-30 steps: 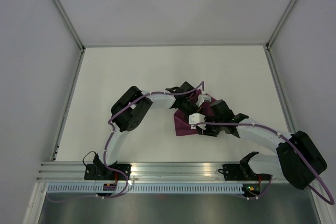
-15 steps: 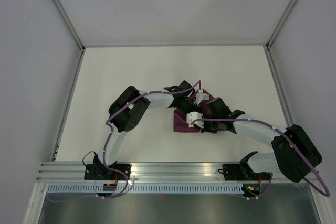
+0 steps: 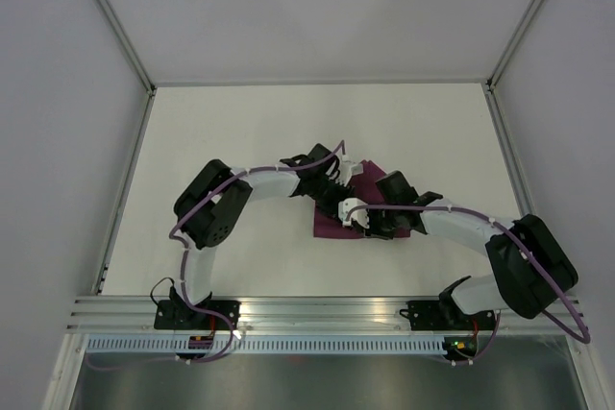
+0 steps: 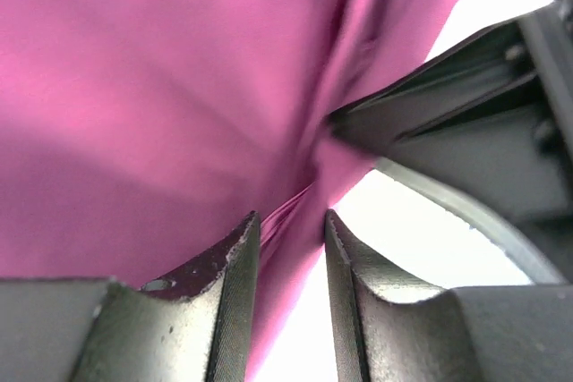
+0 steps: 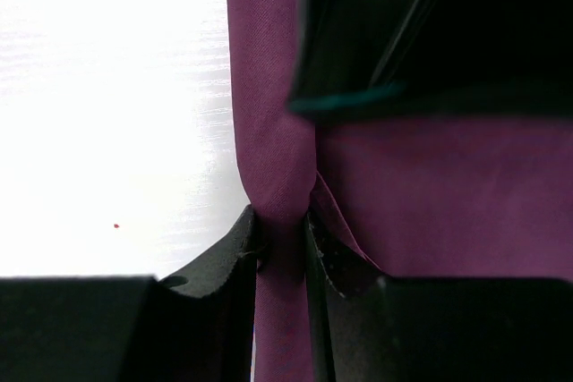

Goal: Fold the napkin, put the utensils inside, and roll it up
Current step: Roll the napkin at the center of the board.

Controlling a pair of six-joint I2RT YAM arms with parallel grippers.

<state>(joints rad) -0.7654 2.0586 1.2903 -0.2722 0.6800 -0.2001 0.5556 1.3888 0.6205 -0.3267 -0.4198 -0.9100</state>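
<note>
The plum-purple napkin (image 3: 330,226) lies bunched at mid-table, mostly under both grippers. In the right wrist view a rolled edge of the napkin (image 5: 269,131) runs straight into my right gripper (image 5: 282,219), whose jaws are shut on it. In the left wrist view my left gripper (image 4: 291,221) is open, and a loose fold of the napkin (image 4: 161,87) lies between its fingers with a gap on the right side. From above, the left gripper (image 3: 333,182) sits at the napkin's left side and the right gripper (image 3: 348,215) at its near right. The utensils are hidden.
White tabletop (image 3: 240,132) stretches all round the napkin, bounded by grey walls and metal frame rails (image 3: 130,180). The other arm's dark body (image 4: 466,123) crowds the right of the left wrist view. The aluminium base rail (image 3: 317,309) runs along the near edge.
The left gripper has opened and let go of the cloth. The right gripper has closed on the napkin's rolled edge. Both arms have shifted left, and the napkin lies slightly higher in the top view.
</note>
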